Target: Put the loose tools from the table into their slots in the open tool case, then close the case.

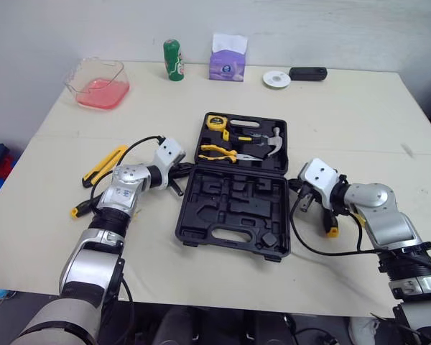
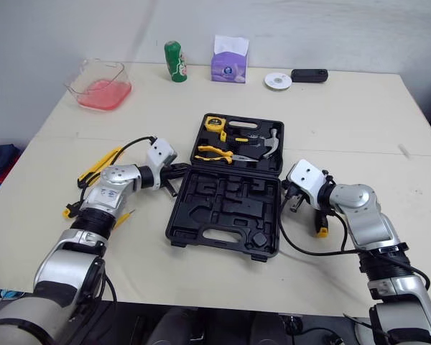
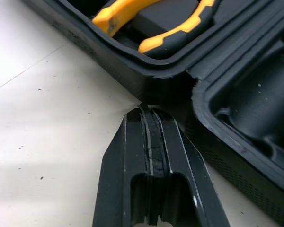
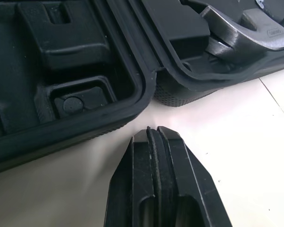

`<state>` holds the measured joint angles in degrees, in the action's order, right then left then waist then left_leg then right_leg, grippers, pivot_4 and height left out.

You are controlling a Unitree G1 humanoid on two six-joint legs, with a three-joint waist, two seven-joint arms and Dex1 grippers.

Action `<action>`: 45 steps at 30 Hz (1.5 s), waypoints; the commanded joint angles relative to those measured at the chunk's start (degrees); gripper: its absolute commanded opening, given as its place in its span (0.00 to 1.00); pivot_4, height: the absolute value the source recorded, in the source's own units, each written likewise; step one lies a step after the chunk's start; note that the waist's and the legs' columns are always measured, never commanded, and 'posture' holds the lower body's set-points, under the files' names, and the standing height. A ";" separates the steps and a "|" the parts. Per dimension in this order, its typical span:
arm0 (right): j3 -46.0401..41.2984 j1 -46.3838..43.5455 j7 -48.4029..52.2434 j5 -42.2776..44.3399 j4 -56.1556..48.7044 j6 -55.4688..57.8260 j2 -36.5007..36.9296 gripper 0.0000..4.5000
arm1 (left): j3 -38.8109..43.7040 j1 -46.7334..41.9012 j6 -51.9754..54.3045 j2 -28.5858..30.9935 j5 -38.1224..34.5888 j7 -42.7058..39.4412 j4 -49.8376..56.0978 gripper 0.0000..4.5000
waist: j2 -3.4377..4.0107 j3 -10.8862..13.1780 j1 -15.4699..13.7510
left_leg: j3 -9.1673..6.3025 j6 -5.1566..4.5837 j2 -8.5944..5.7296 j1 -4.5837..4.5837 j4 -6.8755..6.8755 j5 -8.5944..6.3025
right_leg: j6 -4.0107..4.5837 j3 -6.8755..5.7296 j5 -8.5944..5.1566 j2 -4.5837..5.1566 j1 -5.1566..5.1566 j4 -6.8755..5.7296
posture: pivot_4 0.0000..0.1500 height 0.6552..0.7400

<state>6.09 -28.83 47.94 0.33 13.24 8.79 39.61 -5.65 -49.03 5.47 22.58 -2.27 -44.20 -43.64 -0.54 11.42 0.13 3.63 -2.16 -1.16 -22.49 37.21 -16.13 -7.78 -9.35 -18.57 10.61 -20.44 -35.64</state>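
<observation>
The black tool case point(image 1: 230, 231) lies open mid-table. Its far half holds a tape measure point(image 1: 215, 121), yellow-handled pliers point(image 3: 180, 33) and a hammer point(image 4: 246, 28); its near half is bare moulded slots. My left gripper point(image 1: 181, 172) is shut, empty, with its tips at the hinge corner on the case's left side point(image 3: 149, 111). My right gripper point(image 1: 296, 188) is shut and empty too, just off the hinge corner on the right side point(image 4: 154, 132). Loose on the table lie a yellow utility knife point(image 1: 104, 165), a screwdriver point(image 1: 82, 208) under my left arm, and a yellow-handled tool point(image 1: 332, 228) under my right arm.
Along the far edge stand a clear container with pink contents point(image 1: 98, 85), a green can point(image 1: 173, 60), a purple tissue pack point(image 1: 228, 57), a white disc point(image 1: 276, 79) and a black device point(image 1: 307, 73). Bare tabletop lies in front of the case.
</observation>
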 commanded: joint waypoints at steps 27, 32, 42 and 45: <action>-0.15 10.69 12.75 6.15 -18.92 3.80 2.18 0.00 | -2.02 21.04 14.08 6.80 -3.58 -11.85 39.90 0.00 | 0.00 -0.01 0.00 | -0.03 0.02 0.05 0.04 -0.03 -0.02 | 0.00 0.08 0.00 -0.05 0.03 0.03 | 1.00 1.00; 0.43 11.53 14.03 6.18 -21.15 6.39 2.81 0.00 | -1.91 23.09 15.67 8.07 -3.12 -11.37 41.97 0.00 | -0.01 -0.01 -0.15 | -0.02 0.03 0.06 0.08 -0.03 -0.02 | 0.01 0.12 0.00 -0.04 0.05 0.02 | 1.00 1.00; 1.21 9.58 14.16 2.92 -16.10 3.09 3.45 0.00 | -2.14 23.76 17.52 9.39 -3.63 -12.09 43.06 0.00 | -0.02 -0.02 0.05 | 0.00 0.04 0.07 0.11 -0.05 -0.03 | 0.01 0.13 0.00 -0.06 0.06 0.03 | 1.00 1.00; 1.37 9.29 14.13 2.72 -15.50 2.48 3.27 0.00 | -2.03 24.13 18.08 9.96 -3.48 -11.89 43.60 0.00 | -0.04 -0.03 0.09 | 0.01 0.05 0.09 0.13 -0.05 -0.03 | 0.01 0.14 0.00 -0.08 0.07 0.03 | 1.00 1.00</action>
<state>5.47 -19.37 61.72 3.10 -1.81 12.41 43.54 -5.62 -25.80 23.37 32.68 -4.30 -54.58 -2.66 -0.58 11.39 0.22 3.64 -2.11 -1.06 -22.36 37.16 -16.16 -7.77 -9.20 -18.57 10.53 -20.36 -35.61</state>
